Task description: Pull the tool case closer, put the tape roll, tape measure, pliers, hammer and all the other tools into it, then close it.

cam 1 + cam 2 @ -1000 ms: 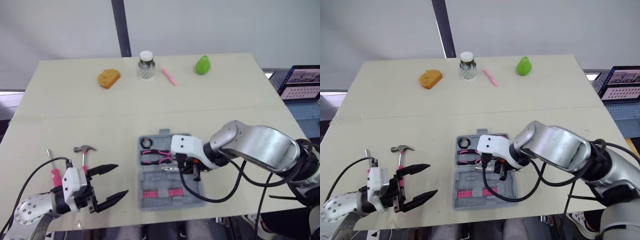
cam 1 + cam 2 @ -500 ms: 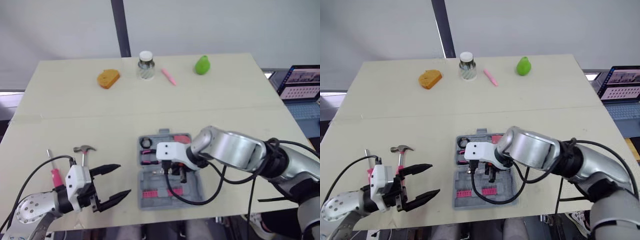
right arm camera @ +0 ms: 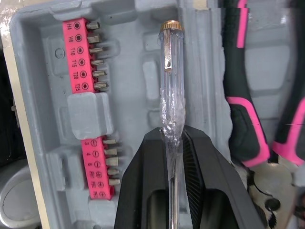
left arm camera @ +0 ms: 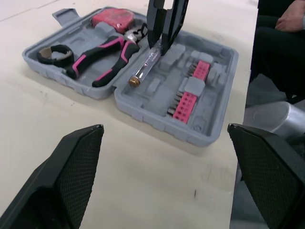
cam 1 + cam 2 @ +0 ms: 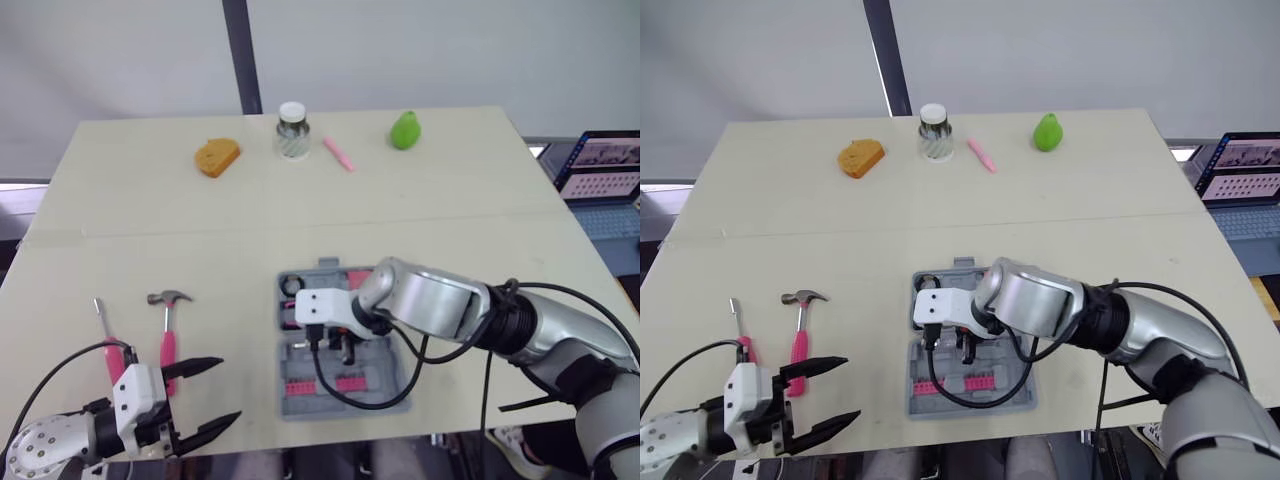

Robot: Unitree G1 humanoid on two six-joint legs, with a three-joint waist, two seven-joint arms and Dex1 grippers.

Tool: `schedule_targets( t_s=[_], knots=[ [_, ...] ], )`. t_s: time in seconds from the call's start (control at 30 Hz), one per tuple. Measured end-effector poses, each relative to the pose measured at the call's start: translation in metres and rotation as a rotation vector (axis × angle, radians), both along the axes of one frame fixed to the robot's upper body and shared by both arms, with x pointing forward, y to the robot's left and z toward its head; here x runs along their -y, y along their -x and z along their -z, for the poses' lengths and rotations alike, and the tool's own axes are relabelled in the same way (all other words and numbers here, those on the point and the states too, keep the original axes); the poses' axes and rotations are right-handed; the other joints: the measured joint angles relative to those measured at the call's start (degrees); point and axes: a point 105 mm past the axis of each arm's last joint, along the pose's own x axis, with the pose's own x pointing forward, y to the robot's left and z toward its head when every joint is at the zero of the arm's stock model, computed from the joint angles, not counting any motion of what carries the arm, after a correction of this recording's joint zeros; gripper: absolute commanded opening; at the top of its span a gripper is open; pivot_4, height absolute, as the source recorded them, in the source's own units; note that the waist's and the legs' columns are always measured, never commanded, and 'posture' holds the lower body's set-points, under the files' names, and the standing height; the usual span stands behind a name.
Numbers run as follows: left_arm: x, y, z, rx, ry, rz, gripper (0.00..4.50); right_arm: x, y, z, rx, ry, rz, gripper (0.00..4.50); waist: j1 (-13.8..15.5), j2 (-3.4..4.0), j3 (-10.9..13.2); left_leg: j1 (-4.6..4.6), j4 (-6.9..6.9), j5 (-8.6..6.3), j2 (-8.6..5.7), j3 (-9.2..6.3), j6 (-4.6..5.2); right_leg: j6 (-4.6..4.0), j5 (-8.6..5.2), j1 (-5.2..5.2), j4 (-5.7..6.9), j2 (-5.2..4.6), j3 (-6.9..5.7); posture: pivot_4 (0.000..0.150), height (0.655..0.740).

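Case lies open and flat near the front edge of the table, straight before the robot, where both arms can reach into it. Its far half already holds the tape roll, the pliers and the tape measure. The near half carries two strips of pink bits and some empty moulded slots.

The right gripper stands over the middle of the case, its fingers closed on the thin tip end of a clear tester. The tester slants down from the fingers, and its brass cap seems to rest by the ridge between the two halves, just beside the pliers. Holding it by the end leaves the body free to drop into a groove, which looks to be the step in hand. It is not seated yet and should lie level before release, or the lid may not shut over it.

The left gripper hangs low near the table's front edge, fingers spread wide and empty. The hammer and a pink-handled screwdriver lie on the table left of the case, handles toward the robot. The hammer's handle is close to the open fingers, a fair position for taking it next.
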Motion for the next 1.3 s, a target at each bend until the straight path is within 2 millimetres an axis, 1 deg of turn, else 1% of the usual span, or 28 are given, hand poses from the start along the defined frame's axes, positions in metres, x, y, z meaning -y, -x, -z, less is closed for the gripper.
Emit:
schedule_targets(
  t_s=[0.13,0.57,0.93,1.0,1.03,1.07,1.1,1.2,1.3],
  knots=[
    [-0.005,0.001,0.003,0.011,0.0,-0.023,4.5,-0.004,-0.001,0.001,0.0,-0.01,-0.013,0.03,0.0,0.0,0.0,0.0,0.0,0.0,0.02,0.0,0.0,0.0,0.0,-0.01,0.04,-0.02,-0.02,0.15,0.695],
    [-0.006,0.001,0.0,0.043,-0.002,-0.029,4.5,-0.012,0.0,0.005,0.003,-0.008,-0.048,0.03,-0.06,0.0,0.0,0.0,0.0,0.0,0.01,0.0,0.0,-0.01,0.0,-0.06,0.16,0.0,-0.15,0.15,0.695],
    [-0.007,-0.001,0.0,0.042,-0.001,-0.045,4.5,-0.011,-0.003,0.008,0.006,-0.002,-0.038,0.03,-0.08,0.0,0.0,0.0,0.0,0.0,0.0,0.01,0.0,-0.01,0.0,-0.08,0.21,0.0,-0.27,0.15,0.695],
    [-0.006,-0.001,0.0,0.042,-0.001,-0.045,4.5,-0.011,-0.003,0.008,0.005,-0.001,-0.038,1.02,-0.08,0.0,0.0,0.0,0.0,0.0,0.0,0.01,0.0,-0.01,0.0,-0.08,0.21,0.0,-0.29,0.15,0.695],
    [-0.006,-0.001,0.0,0.042,-0.001,-0.045,4.5,-0.011,-0.002,0.008,0.001,-0.001,-0.04,1.39,-0.08,0.0,0.0,0.0,0.0,0.0,0.0,0.01,0.0,-0.01,0.0,-0.08,0.21,0.0,-0.3,0.15,0.695],
    [-0.006,-0.001,0.0,0.042,-0.001,-0.045,4.5,-0.011,0.0,0.008,-0.009,-0.002,-0.046,1.94,-0.08,0.0,0.0,0.0,0.0,0.0,0.0,0.01,0.0,-0.01,0.0,-0.08,0.21,0.0,-0.31,0.15,0.695],
    [-0.006,-0.001,0.0,0.042,-0.001,-0.044,4.5,-0.012,0.001,0.008,-0.015,-0.002,-0.05,2.37,-0.08,-0.01,0.0,0.0,0.0,0.0,0.0,0.01,0.0,-0.01,0.0,-0.08,0.21,0.0,-0.32,0.15,0.695],
    [-0.006,-0.001,0.0,0.041,0.0,-0.042,4.5,-0.01,0.002,0.006,-0.023,-0.006,-0.049,2.37,-0.05,-0.01,0.0,0.0,0.01,0.0,0.0,0.01,0.0,-0.02,0.0,-0.08,0.23,0.0,-0.34,0.15,0.695],
    [-0.005,-0.002,0.0,0.042,0.002,-0.037,4.5,-0.006,-0.001,-0.005,-0.024,-0.025,-0.026,2.37,-0.02,-0.01,0.0,0.0,0.01,0.0,-0.01,0.01,0.0,-0.02,0.0,-0.08,0.23,-0.01,-0.33,0.15,0.695]
  ],
)
